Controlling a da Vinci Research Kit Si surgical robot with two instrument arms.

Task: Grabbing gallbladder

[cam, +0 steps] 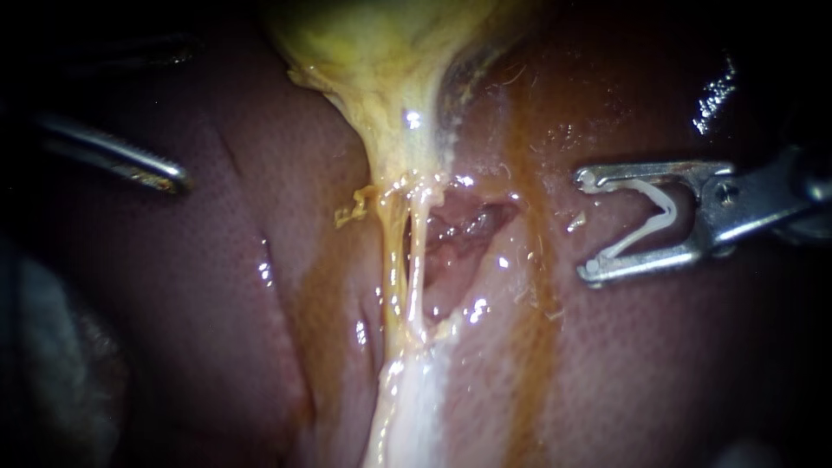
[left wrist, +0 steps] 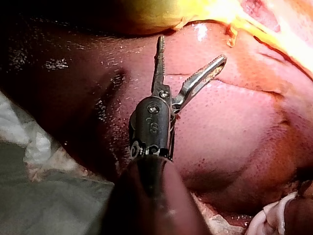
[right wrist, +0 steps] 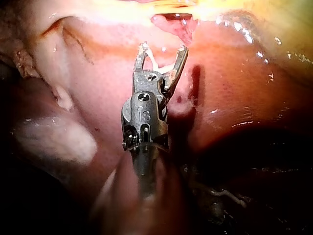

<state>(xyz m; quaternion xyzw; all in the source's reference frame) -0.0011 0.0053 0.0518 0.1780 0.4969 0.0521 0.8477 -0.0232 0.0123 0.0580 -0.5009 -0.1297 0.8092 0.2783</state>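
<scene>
In the endoscope view the yellow gallbladder (cam: 381, 52) hangs at the top centre and narrows into thin pale tubes (cam: 407, 251) that run down over the liver (cam: 217, 286). My left instrument (cam: 169, 179) sits far out at the left edge, well apart from it, so nothing is gripped yet. My right instrument (cam: 588, 227) has its jaws spread wide with a white clip (cam: 650, 221) seated between them, one leg against each jaw. The main risk, I judge, is a grab that lands low on the neck, where the tubes are stretched thin and could tear. A second risk is the left tip raking the liver on its way across. Open liver surface lies between the left tip and the gallbladder, and nothing stands in the way. In the left wrist view my left instrument (left wrist: 191, 49) shows a clear gap between its toothed jaws, which hold nothing. The gallbladder's yellow edge (left wrist: 195, 10) lies just ahead of them. The jaws hover close over the liver (left wrist: 234, 127), so a downward dip could nick it, while white gauze (left wrist: 29, 147) lies back beside the shaft, clear of the path. In the right wrist view my right instrument (right wrist: 164, 48) points at a raw opening in the tissue (right wrist: 176, 22) just ahead, with the clip (right wrist: 154, 61) in its jaws. If the left pull shifts the tissue toward it, the clip's legs could snag. There is free room behind and to either side of the right shaft.
</scene>
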